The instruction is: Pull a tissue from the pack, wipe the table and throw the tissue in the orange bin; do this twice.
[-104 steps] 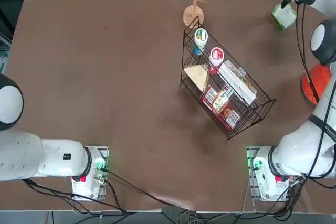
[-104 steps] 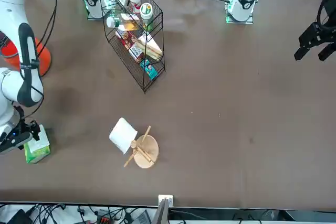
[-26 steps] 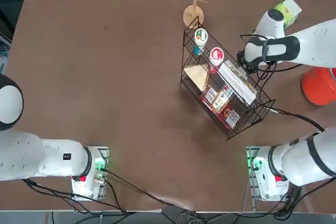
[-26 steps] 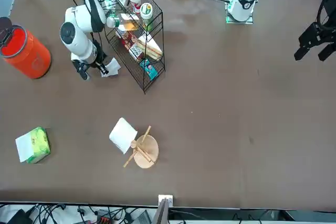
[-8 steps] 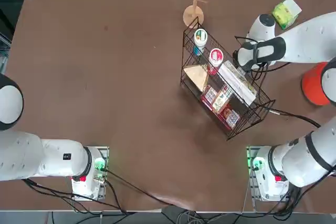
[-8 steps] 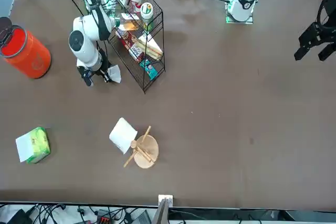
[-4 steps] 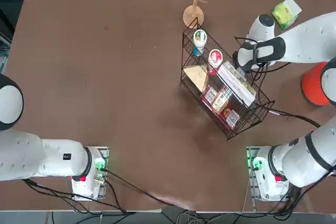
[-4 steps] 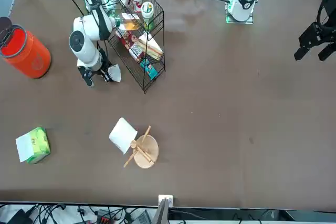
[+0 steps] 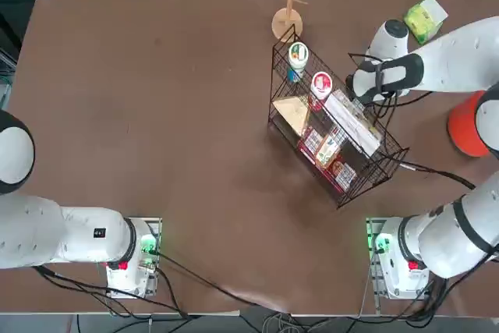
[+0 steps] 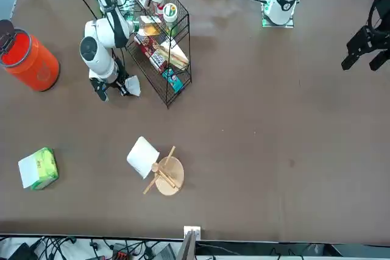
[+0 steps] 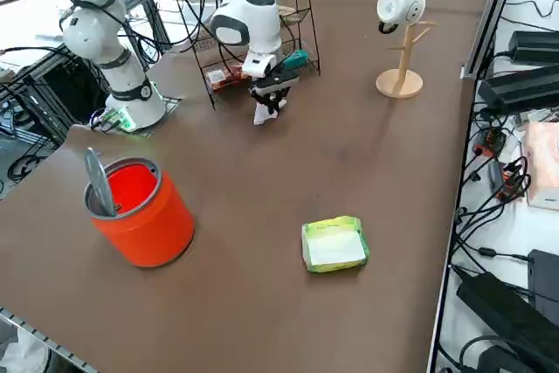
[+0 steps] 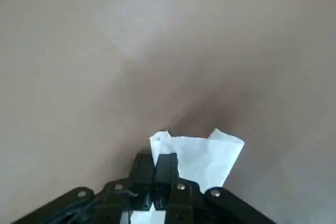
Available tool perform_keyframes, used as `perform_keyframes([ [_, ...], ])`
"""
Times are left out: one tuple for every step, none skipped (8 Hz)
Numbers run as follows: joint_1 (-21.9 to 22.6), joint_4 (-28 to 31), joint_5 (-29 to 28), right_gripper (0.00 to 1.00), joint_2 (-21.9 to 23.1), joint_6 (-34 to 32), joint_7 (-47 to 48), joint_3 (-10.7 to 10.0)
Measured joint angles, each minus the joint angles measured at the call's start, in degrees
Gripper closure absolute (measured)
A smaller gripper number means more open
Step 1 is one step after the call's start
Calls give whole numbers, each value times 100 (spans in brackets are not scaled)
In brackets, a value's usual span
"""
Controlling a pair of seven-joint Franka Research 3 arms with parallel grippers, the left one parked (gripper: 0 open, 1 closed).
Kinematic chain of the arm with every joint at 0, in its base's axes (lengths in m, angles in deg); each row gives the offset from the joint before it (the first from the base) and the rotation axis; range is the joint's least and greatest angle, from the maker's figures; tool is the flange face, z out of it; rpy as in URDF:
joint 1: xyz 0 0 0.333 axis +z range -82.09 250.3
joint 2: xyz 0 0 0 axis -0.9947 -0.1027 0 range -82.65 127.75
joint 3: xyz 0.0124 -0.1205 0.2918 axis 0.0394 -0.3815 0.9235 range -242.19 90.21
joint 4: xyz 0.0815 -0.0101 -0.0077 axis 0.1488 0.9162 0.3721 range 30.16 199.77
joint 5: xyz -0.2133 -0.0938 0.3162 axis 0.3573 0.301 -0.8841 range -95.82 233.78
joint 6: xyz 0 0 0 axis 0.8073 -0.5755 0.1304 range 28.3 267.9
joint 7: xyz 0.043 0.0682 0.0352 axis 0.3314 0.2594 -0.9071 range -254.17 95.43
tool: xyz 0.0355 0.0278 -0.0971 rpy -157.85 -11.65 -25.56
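The right claw (image 10: 113,89), clamped on a white tissue (image 10: 131,84), is low over the tabletop (image 10: 256,120) beside the wire basket (image 10: 159,59), with the orange bin (image 10: 27,60) well off on its other side.

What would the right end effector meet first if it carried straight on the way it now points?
The right end effector points down, shut on a white paper tissue. It would probably meet the dark brown matte table just below.

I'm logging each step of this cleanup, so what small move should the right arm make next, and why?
Probably keep sweeping the tissue along the table, away from the wire basket. The right gripper is shut on it, low beside the basket, and the orange bin stands well off.
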Motion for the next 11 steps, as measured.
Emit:
perform_keyframes([
  [-1,-103,0,98,-36,2,-45,-3],
  [-12,-215,1,98,-64,-21,-100,-8],
  [-48,-286,2,98,-86,-44,-209,-20],
  [-98,-332,2,98,-96,-66,-312,-30],
  [-145,-446,4,98,-100,-195,-352,-37],
  [-168,-681,6,98,-100,-524,-359,-45],
  [-184,-1006,7,98,-97,-988,-359,-49],
  [-196,-1306,34,98,-87,-1413,-359,-56],
  [-201,-1531,116,98,-60,-1773,-359,-65],
  [-220,-1708,263,98,-15,-2141,-359,-82],
  [-254,-1884,450,98,54,-2582,-359,-126],
])
